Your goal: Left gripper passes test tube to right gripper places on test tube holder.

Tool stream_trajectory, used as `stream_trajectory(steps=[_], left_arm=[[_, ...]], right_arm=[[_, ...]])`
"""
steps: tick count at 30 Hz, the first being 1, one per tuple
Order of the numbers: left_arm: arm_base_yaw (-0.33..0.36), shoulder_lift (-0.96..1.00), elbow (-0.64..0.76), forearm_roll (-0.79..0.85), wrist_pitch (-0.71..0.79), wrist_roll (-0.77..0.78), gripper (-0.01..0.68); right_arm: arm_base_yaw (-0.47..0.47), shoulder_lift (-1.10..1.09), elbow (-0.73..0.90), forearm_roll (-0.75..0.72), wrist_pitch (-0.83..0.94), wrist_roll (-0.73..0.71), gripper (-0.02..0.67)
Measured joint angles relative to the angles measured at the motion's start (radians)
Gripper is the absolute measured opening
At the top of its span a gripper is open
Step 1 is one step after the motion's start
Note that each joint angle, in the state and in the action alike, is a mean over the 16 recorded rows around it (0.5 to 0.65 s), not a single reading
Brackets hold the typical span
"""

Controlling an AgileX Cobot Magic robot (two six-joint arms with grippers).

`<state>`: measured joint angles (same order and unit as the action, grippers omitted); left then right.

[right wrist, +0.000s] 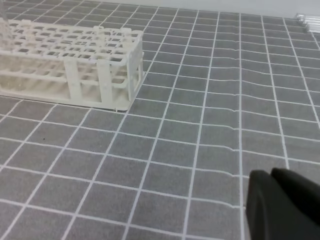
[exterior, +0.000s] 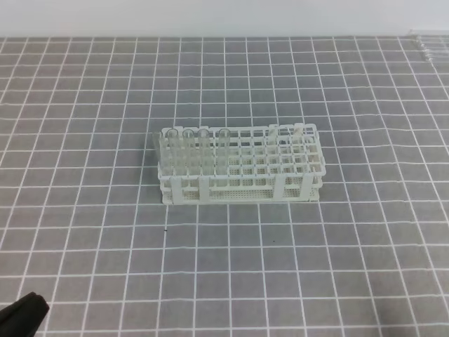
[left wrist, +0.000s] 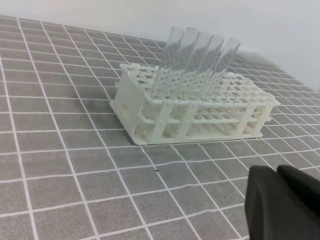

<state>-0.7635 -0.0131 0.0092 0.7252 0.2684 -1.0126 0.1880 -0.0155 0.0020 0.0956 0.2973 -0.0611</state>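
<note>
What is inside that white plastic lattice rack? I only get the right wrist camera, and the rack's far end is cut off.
Observer: Five slender clear tubes stand in a row at the end of the white plastic lattice rack that your view cuts off.
Operator: Do they stick out of it?
Observer: Yes. In the left wrist view their open tops rise well above the rack's top grid.
Operator: Where is the other arm?
Observer: The black left gripper shows at the bottom-left corner of the overhead view, well apart from the rack, with no tube visible at it.
</note>
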Motion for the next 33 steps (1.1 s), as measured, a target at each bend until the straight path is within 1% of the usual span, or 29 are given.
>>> stream_trajectory(steps=[6,17,26,30,33], left_arm=[[0.0,0.0,0.0,0.0,0.0,0.0,-0.001],[0.0,0.0,0.001,0.005,0.001,0.006,-0.001],[0.0,-0.001,0.002,0.017,-0.033,0.025,-0.001],[0.0,0.0,0.001,-0.091,-0.047,0.159,-0.001],[0.0,0.001,0.001,-0.236,-0.06,0.343,-0.001]], right_arm=[[0.0,0.0,0.0,0.007,0.045,-0.001,-0.013],[0.0,0.0,0.0,0.016,0.047,-0.002,-0.013],[0.0,0.0,0.0,0.016,0.047,-0.002,-0.013],[0.0,0.0,0.0,0.016,0.047,-0.002,-0.013],[0.0,0.0,0.0,0.017,0.047,-0.002,-0.013]])
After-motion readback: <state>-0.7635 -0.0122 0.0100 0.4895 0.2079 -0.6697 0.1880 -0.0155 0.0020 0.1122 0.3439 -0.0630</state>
